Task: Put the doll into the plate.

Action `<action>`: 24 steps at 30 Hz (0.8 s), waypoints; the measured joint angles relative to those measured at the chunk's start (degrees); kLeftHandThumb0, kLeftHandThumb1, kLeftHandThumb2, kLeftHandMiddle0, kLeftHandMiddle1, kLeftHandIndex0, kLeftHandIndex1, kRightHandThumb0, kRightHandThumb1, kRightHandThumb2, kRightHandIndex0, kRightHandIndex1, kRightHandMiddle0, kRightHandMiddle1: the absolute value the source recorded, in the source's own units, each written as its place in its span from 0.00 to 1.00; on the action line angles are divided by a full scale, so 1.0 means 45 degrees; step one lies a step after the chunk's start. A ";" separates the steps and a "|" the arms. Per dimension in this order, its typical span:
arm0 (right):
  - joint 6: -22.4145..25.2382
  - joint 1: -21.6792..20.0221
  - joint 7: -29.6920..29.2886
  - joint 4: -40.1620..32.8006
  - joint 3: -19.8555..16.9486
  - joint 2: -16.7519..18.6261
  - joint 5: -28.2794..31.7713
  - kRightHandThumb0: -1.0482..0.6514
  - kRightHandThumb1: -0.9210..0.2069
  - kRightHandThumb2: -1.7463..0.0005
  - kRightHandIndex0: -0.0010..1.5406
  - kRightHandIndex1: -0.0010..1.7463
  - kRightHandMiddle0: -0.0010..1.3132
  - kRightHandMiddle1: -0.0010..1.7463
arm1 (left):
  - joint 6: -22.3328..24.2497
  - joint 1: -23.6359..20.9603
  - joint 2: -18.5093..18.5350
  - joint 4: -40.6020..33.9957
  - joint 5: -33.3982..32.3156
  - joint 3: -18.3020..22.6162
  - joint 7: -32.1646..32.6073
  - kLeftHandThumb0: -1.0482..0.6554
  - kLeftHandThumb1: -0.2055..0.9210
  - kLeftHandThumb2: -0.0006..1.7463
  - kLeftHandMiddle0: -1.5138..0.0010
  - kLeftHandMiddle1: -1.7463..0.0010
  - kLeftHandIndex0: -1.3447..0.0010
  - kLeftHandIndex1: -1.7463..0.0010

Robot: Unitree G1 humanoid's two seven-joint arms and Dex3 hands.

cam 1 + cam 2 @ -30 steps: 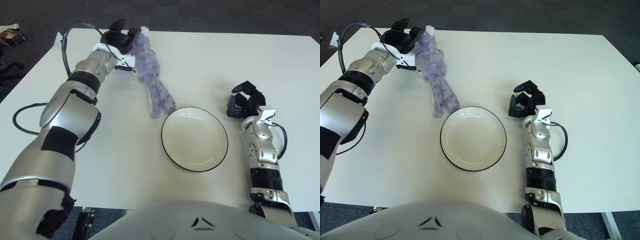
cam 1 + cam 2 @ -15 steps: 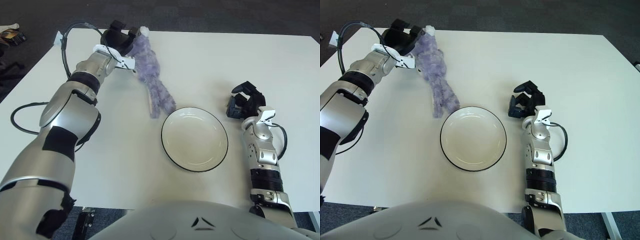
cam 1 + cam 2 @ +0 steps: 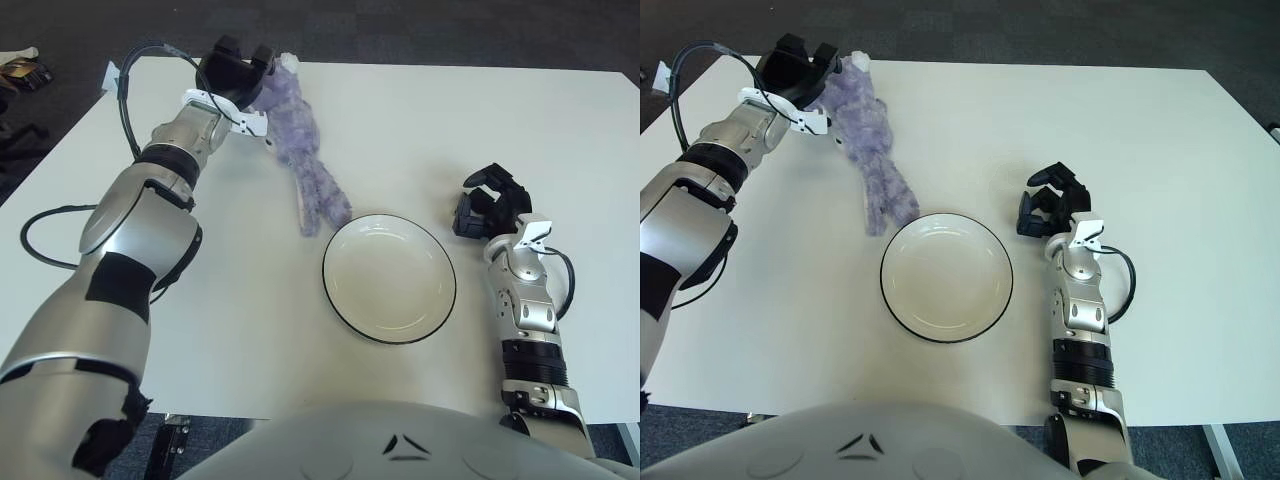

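While the left hand (image 3: 238, 72) is reaching to the far left corner of the table (image 3: 420, 120), its dark fingers are sitting against the head end of the purple doll (image 3: 305, 160), though whether they are closing on it I cannot tell. Lying flat, the doll is stretching toward the plate (image 3: 390, 278), its lower end just beside the rim but outside. Nothing is lying in the plate, so lifting and placing are left. Beside the plate's right, the right hand (image 3: 487, 205) is staying out of it, fingers curled, holding nothing.
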 measured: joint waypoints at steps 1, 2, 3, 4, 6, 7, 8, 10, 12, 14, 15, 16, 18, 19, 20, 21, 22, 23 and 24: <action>0.0033 0.0015 0.0002 -0.0061 0.0005 0.0001 0.0019 0.61 0.73 0.12 0.51 1.00 0.46 0.93 | 0.0034 0.0010 0.0000 0.0006 -0.0004 0.0007 0.0027 0.86 0.59 0.60 0.63 0.07 0.87 0.08; 0.0066 0.0029 0.0003 -0.0126 0.0012 0.0002 0.0030 0.61 0.73 0.12 0.51 1.00 0.47 0.92 | 0.0059 0.0016 0.0000 0.0010 -0.0007 0.0010 0.0048 0.86 0.57 0.62 0.62 0.07 0.85 0.07; 0.0108 0.0058 0.0003 -0.0233 0.0023 0.0006 0.0040 0.61 0.73 0.12 0.50 1.00 0.47 0.92 | 0.0077 0.0020 0.0000 0.0014 -0.0008 0.0018 0.0074 0.86 0.56 0.63 0.62 0.06 0.85 0.07; 0.0128 0.0077 0.0003 -0.0285 0.0031 0.0009 0.0045 0.61 0.73 0.13 0.50 1.00 0.47 0.92 | 0.0086 0.0021 0.0000 0.0015 -0.0008 0.0021 0.0099 0.81 0.55 0.64 0.61 0.05 0.82 0.07; 0.0187 0.0129 0.0002 -0.0423 0.0046 0.0025 0.0053 0.61 0.73 0.13 0.50 1.00 0.47 0.91 | 0.0099 0.0022 0.0000 0.0016 -0.0010 0.0028 0.0198 0.72 0.54 0.66 0.60 0.04 0.77 0.07; 0.0244 0.0158 0.0000 -0.0494 0.0055 0.0040 0.0054 0.61 0.73 0.13 0.50 1.00 0.47 0.91 | 0.0104 0.0022 0.0000 0.0016 -0.0010 0.0031 0.0260 0.68 0.53 0.67 0.60 0.03 0.74 0.08; 0.0278 0.0178 -0.0001 -0.0542 0.0061 0.0051 0.0055 0.61 0.73 0.13 0.50 1.00 0.47 0.91 | 0.0107 0.0022 0.0000 0.0016 -0.0010 0.0033 0.0294 0.66 0.52 0.68 0.59 0.03 0.73 0.08; 0.0352 0.0235 -0.0002 -0.0664 0.0087 0.0073 0.0053 0.61 0.73 0.13 0.50 1.00 0.48 0.91 | 0.0112 0.0023 -0.0002 0.0016 -0.0011 0.0036 0.0398 0.64 0.51 0.69 0.59 0.03 0.71 0.08; 0.0428 0.0311 -0.0001 -0.0798 0.0110 0.0089 0.0054 0.61 0.73 0.13 0.50 1.00 0.48 0.91 | 0.0118 0.0025 -0.0008 0.0015 -0.0012 0.0040 0.0504 0.62 0.50 0.70 0.58 0.03 0.70 0.07; 0.0498 0.0387 0.0009 -0.0925 0.0123 0.0097 0.0054 0.61 0.73 0.13 0.51 1.00 0.48 0.91 | 0.0154 0.0028 -0.0014 0.0015 -0.0015 0.0049 0.0604 0.62 0.51 0.69 0.58 0.04 0.70 0.08; 0.0540 0.0422 0.0016 -0.0990 0.0129 0.0098 0.0055 0.61 0.73 0.13 0.51 1.00 0.48 0.91 | 0.0187 0.0031 -0.0019 0.0015 -0.0020 0.0054 0.0655 0.62 0.51 0.68 0.58 0.04 0.70 0.08; 0.0567 0.0451 0.0025 -0.1041 0.0132 0.0098 0.0055 0.61 0.73 0.13 0.51 1.00 0.48 0.91 | 0.0212 0.0035 -0.0024 0.0015 -0.0027 0.0058 0.0691 0.62 0.54 0.66 0.59 0.04 0.71 0.09; 0.0610 0.0511 0.0028 -0.1141 0.0136 0.0100 0.0053 0.61 0.73 0.12 0.51 1.00 0.48 0.91 | 0.0276 0.0041 -0.0036 0.0015 -0.0045 0.0066 0.0713 0.61 0.60 0.60 0.60 0.06 0.72 0.11; 0.0638 0.0540 0.0026 -0.1194 0.0144 0.0102 0.0047 0.61 0.74 0.12 0.51 1.00 0.48 0.91 | 0.0325 0.0046 -0.0044 0.0015 -0.0049 0.0067 0.0709 0.61 0.68 0.52 0.62 0.09 0.74 0.12; 0.0667 0.0564 0.0024 -0.1244 0.0151 0.0106 0.0041 0.61 0.74 0.12 0.51 1.00 0.48 0.91 | 0.0392 0.0056 -0.0052 0.0017 -0.0055 0.0068 0.0695 0.61 0.74 0.46 0.64 0.10 0.76 0.12; 0.0692 0.0579 0.0022 -0.1280 0.0161 0.0108 0.0037 0.61 0.74 0.12 0.51 1.00 0.48 0.92 | 0.0442 0.0062 -0.0059 0.0017 -0.0066 0.0070 0.0661 0.61 0.82 0.38 0.66 0.12 0.78 0.12; 0.0710 0.0591 0.0020 -0.1303 0.0168 0.0110 0.0033 0.61 0.74 0.12 0.51 1.00 0.48 0.92 | 0.0491 0.0067 -0.0066 0.0018 -0.0073 0.0072 0.0606 0.59 0.76 0.41 0.70 0.17 0.81 0.15; 0.0727 0.0603 0.0019 -0.1330 0.0178 0.0113 0.0030 0.61 0.74 0.12 0.51 1.00 0.48 0.92 | 0.0537 0.0069 -0.0076 0.0019 -0.0087 0.0077 0.0456 0.54 0.64 0.49 0.76 0.27 0.87 0.21; 0.0748 0.0613 0.0018 -0.1353 0.0190 0.0116 0.0026 0.61 0.74 0.12 0.51 1.00 0.48 0.92 | 0.0600 0.0068 -0.0088 0.0019 -0.0112 0.0079 0.0219 0.52 0.56 0.54 0.80 0.34 0.90 0.24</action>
